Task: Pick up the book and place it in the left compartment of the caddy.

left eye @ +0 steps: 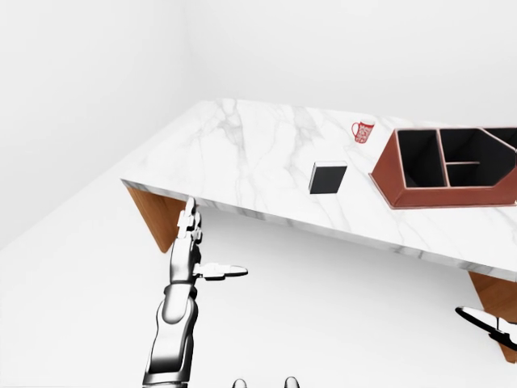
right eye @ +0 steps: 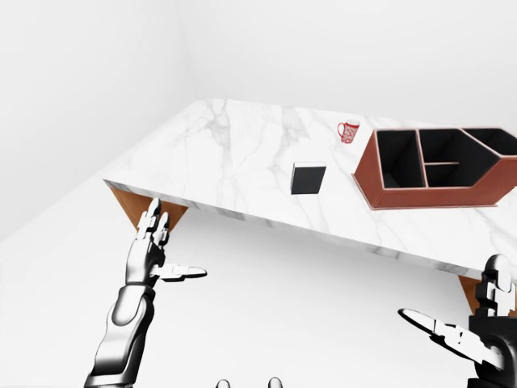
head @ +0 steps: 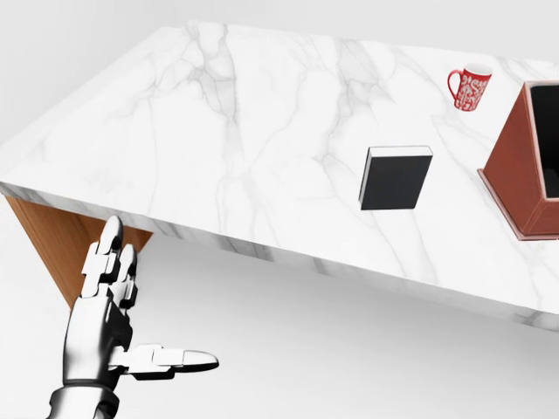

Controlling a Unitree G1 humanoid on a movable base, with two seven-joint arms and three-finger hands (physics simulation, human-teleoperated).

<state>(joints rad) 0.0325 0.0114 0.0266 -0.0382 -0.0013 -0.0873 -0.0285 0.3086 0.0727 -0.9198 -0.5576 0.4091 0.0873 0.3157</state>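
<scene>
Still short of the marble table (head: pixel 218 131), both the left hand (head: pixel 109 319) and right hand (right eye: pixel 472 335) hung spread and empty, so reaching for the book (head: pixel 396 177), standing upright left of the caddy (right eye: pixel 388 198), risked shoving it away.

In the head view the caddy (head: pixel 522 179) is cut by the right edge, so only one sloped wall and part of one compartment show. The surface (head: pixel 218 131) runs out at the right too. In the left-eye view, the right hand (left eye: pixel 489 325) is cut at the border. The mug (right eye: pixel 348 132) pattern is too small to read.
</scene>
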